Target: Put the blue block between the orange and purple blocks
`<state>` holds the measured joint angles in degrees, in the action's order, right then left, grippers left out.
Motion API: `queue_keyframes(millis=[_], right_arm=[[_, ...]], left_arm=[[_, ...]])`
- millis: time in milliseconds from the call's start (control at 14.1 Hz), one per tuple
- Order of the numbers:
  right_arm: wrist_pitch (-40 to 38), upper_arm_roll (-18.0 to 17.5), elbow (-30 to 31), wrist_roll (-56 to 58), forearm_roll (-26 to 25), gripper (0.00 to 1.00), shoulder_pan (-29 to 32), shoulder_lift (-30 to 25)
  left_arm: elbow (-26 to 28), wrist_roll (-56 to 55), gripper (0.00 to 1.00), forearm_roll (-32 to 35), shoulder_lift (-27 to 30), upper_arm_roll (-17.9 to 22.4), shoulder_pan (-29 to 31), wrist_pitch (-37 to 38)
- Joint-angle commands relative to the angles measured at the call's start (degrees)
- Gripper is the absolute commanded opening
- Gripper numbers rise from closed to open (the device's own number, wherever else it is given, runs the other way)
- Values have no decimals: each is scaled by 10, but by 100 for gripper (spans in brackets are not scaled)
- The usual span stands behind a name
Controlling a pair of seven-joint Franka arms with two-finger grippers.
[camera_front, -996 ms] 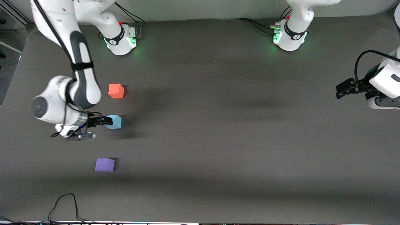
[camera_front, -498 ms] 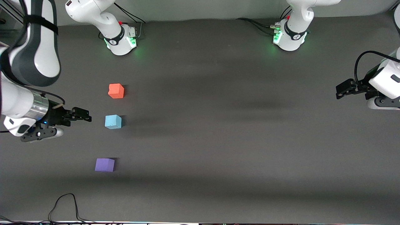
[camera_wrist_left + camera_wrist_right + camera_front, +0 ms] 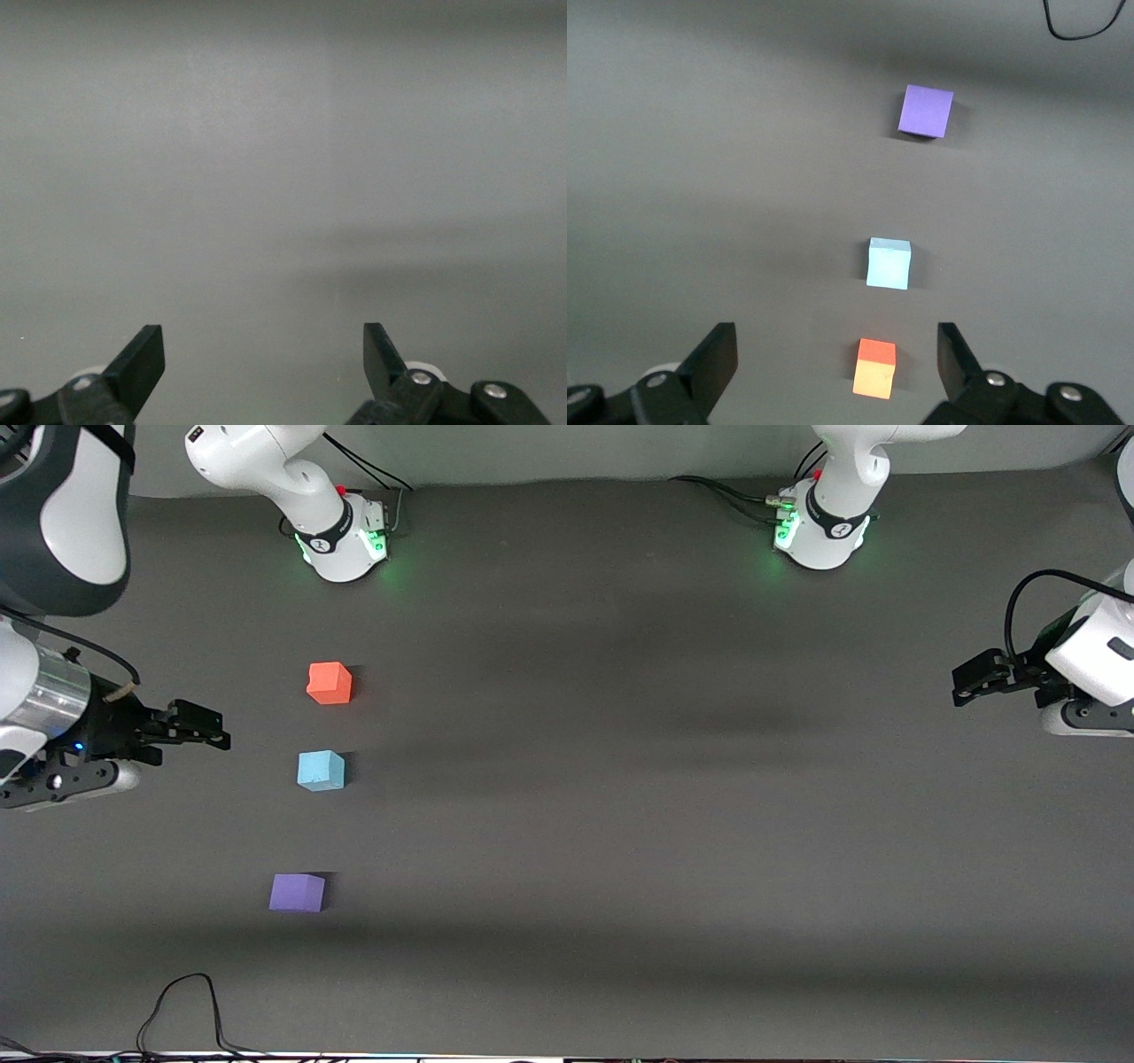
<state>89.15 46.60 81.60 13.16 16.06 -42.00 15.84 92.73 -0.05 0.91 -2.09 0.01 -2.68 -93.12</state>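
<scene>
The right gripper (image 3: 213, 731) hangs above the table's edge at the right arm's end, its two black fingers spread wide with nothing between them, as the right wrist view (image 3: 833, 363) shows plainly. The small light sky-blue matte foam cube (image 3: 320, 771) sits on the dark grey table (image 3: 620, 824), between the small orange-red matte cube (image 3: 330, 683), which lies farther from the front camera, and the small violet-purple matte cube (image 3: 297, 892), which lies nearer to it. The three stand in a loose line, each well apart from the next, and the right wrist view shows the same row: purple (image 3: 926, 111), blue (image 3: 888, 262), orange (image 3: 874, 368).

The left gripper (image 3: 970, 682) waits over the left arm's end of the table, fingers parted wide (image 3: 264, 354); its wrist view shows only bare grey surface. The right arm's wrist and upper links are cut off by the front view's edge, as is much of the left arm.

A second ago the right gripper was right at the blue cube; half a second ago it had let go and drawn clear, and now it has pulled off still more toward the table's edge. The cubes have not shifted, nor has the left arm.
</scene>
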Motion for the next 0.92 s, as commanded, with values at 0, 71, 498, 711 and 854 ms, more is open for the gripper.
queue_keyframes(millis=[0, 71, 498, 711, 854], right_arm=[[-11, 1, 1, -12, -16, 100, -12, -18], [-11, 2, 0, -9, -19, 100, -17, -18], [-8, -43, 15, -6, -52, 100, 8, -34], [-6, -131, 43, -13, -94, 100, 75, -71], [6, -201, 83, -14, -102, 100, 152, -105]], left_arm=[[-5, -7, 100, -5, -1, 2, -2, -4], [-5, -7, 100, -5, -1, 2, -1, -4], [-5, -7, 100, -5, -1, 2, -1, -4], [-5, -7, 100, -5, -1, 2, -1, -4], [-5, -7, 100, -5, -1, 2, -1, -4]])
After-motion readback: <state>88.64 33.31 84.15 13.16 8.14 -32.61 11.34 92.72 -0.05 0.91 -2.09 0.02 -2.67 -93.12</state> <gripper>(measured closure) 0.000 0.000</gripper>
